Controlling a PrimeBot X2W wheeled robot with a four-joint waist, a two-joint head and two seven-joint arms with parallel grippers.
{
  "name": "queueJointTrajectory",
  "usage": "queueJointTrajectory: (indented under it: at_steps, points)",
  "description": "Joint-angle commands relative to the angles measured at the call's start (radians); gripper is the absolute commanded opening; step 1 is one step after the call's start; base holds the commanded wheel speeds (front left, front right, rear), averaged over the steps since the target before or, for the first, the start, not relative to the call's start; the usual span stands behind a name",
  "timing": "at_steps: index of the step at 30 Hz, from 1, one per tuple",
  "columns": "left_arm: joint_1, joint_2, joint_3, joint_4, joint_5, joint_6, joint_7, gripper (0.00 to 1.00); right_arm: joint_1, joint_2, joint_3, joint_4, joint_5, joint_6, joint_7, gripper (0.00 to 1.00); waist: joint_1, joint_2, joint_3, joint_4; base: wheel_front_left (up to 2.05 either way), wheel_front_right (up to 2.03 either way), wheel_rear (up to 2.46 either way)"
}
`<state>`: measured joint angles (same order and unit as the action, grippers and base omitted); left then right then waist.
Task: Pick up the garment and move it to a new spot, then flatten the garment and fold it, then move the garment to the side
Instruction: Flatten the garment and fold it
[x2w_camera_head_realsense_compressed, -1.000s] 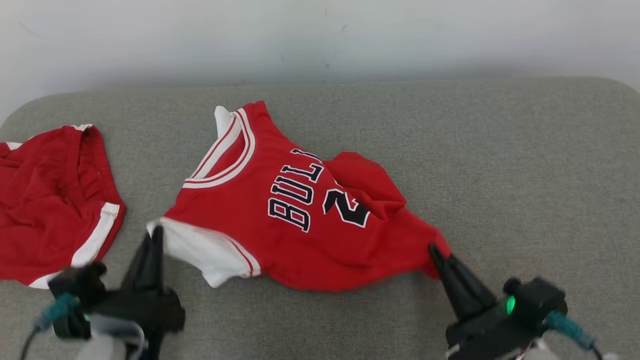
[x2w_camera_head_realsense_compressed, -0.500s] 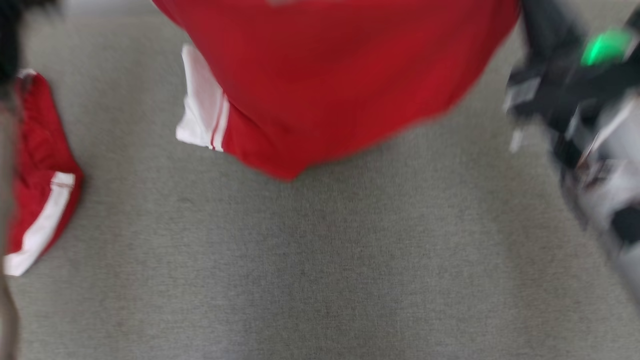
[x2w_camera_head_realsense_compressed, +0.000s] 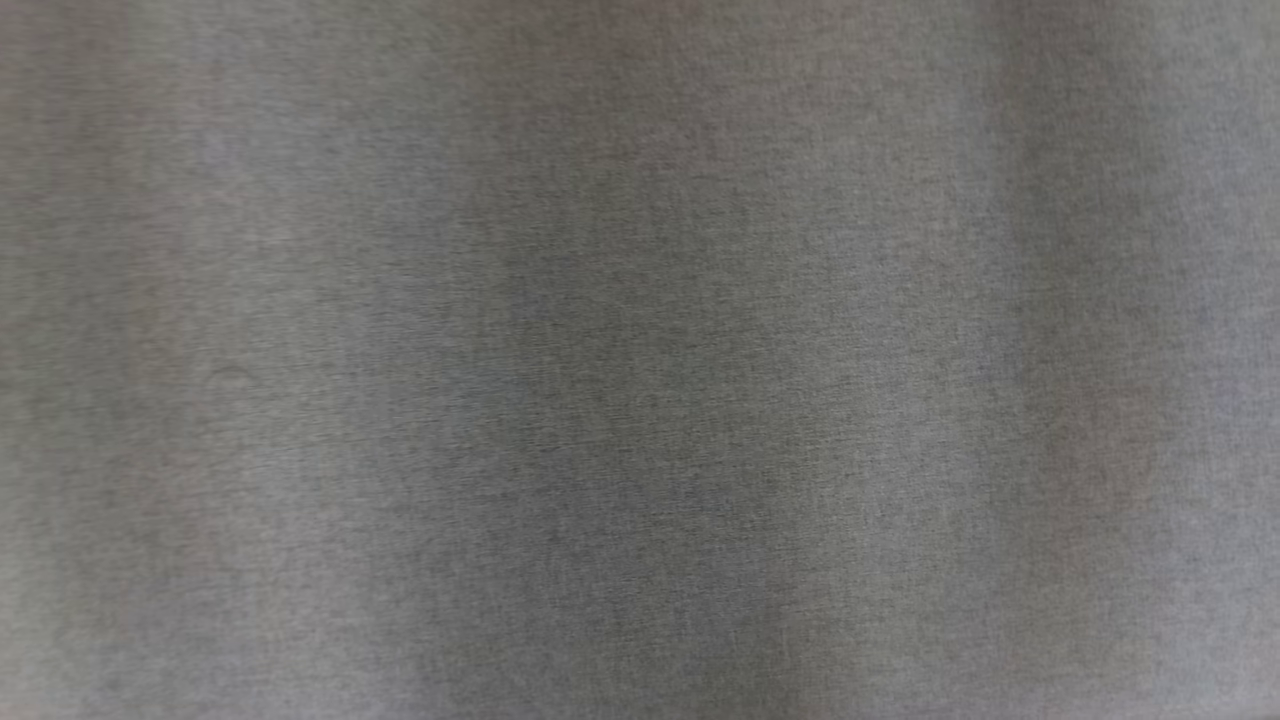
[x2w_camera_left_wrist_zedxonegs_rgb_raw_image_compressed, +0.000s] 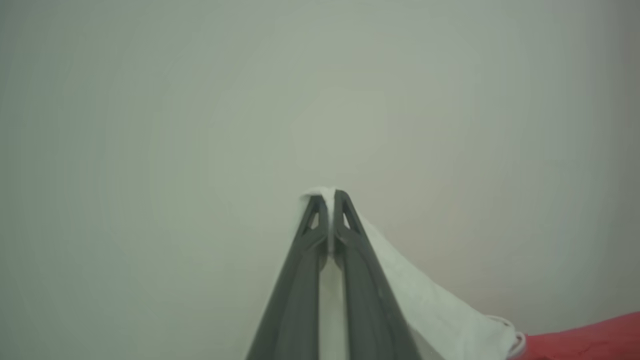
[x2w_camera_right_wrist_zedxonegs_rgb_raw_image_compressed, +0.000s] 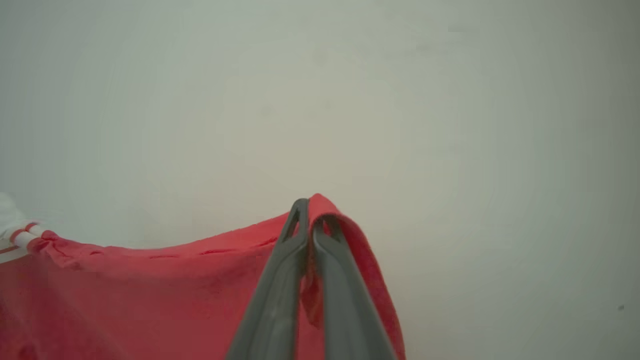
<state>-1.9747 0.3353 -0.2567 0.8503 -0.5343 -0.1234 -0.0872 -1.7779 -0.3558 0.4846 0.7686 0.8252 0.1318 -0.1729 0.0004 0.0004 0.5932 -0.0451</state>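
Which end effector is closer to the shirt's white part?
Left. The left end effector is shut on the white part itself; the right end effector grips the red part, well away from it.

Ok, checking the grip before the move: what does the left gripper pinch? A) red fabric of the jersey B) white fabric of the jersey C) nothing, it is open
B: the left wrist view shows the left gripper shut on a white edge of the jersey.
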Motion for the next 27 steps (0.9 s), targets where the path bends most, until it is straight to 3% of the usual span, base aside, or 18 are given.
queueJointTrajectory:
  at_steps: [1,11,27]
  points:
    - [-0.029,0.001,-0.009,0.01,0.02,-0.002,-0.003,0.0,-0.026,-0.004,0.004,0.018,-0.007,-0.002,0.001,0.0,-0.0004,-0.0004,0.023,-0.022,0.0,0.0,0.0]
    - [-0.198,-0.054,-0.069,0.157,0.033,-0.005,-0.052,0.0,-0.256,0.008,0.041,0.231,-0.042,-0.002,-0.022,0.0,-0.0004,-0.0004,0.057,0.001,0.0,0.0,0.0]
    - [-0.215,-0.042,-0.137,0.241,-0.056,-0.005,-0.113,0.0,-0.291,0.021,0.169,0.299,-0.021,-0.002,-0.05,0.0,-0.0004,-0.0004,0.118,0.01,0.0,0.0,0.0]
